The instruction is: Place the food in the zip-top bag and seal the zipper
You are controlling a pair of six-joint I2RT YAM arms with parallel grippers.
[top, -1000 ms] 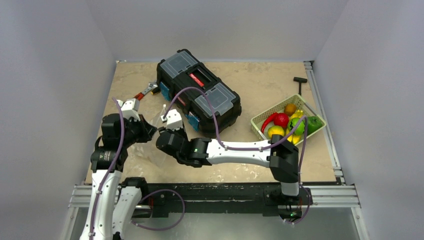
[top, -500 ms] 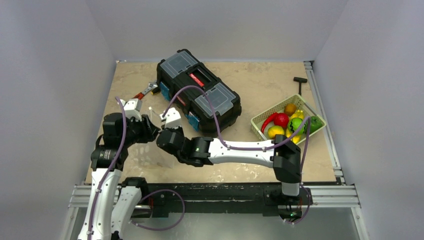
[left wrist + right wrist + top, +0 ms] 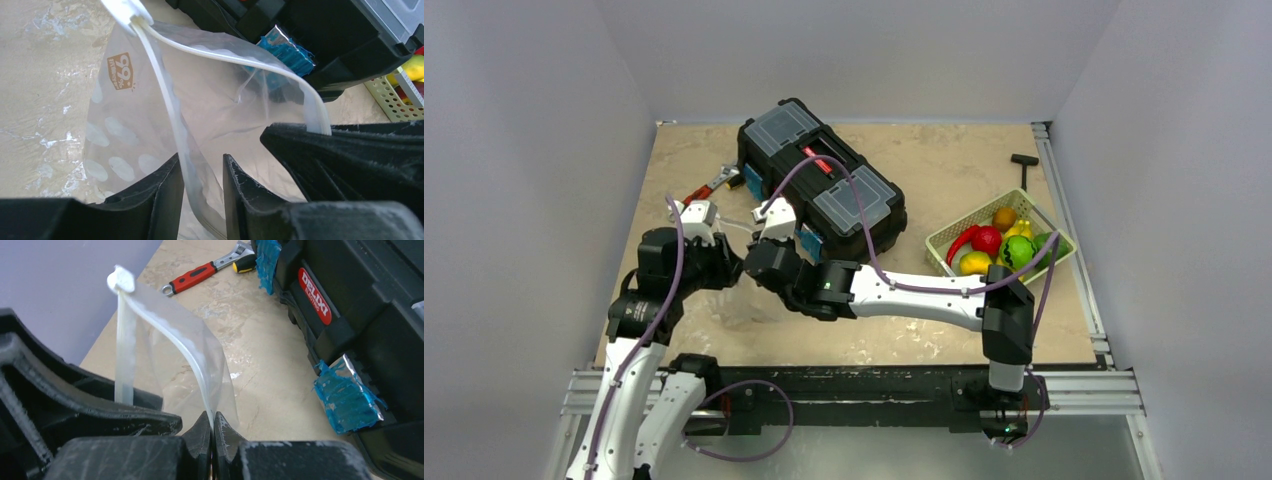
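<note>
The zip-top bag [image 3: 125,130], clear with white dots, hangs between my two grippers left of the toolbox; it also shows in the top view [image 3: 736,250]. Its zipper [image 3: 155,75] is parted into two lips that meet at a white end piece [image 3: 121,280]. My right gripper [image 3: 213,415] is shut on one lip. My left gripper [image 3: 200,160] is open, and the other lip runs loosely between its fingers. In the top view the left gripper [image 3: 707,222] and right gripper [image 3: 762,222] sit close together. The food [image 3: 999,243] lies in the pale green basket [image 3: 944,240] at the right.
A black toolbox [image 3: 824,185] stands just behind and right of the bag, with crumpled blue foil [image 3: 347,395] at its side. A red-handled wrench [image 3: 709,185] lies left of the toolbox. A black T-handled tool [image 3: 1024,165] lies at the far right.
Both grippers have stayed over about the same place on the table. The right gripper has risen a little. The food has not moved.
</note>
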